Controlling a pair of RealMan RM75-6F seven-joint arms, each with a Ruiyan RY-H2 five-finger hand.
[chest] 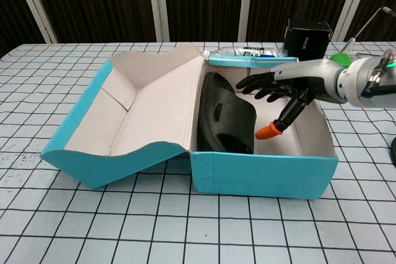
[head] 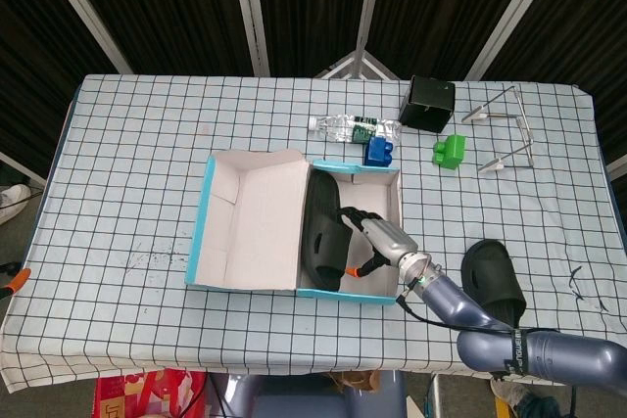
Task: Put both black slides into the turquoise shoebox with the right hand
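Black slide 1 (chest: 224, 115) is leaning on edge in the turquoise shoebox (chest: 263, 174) just left of your right hand (chest: 279, 91), whose spread fingers are gripping nothing, while slide 2 (head: 493, 279) is waiting behind your wrist.

We see our right hand (chest: 281, 94) with black fingers, an orange-tipped thumb and silver back, joined behind the wrist's green light to a glossy blue-grey arm (head: 509, 345).
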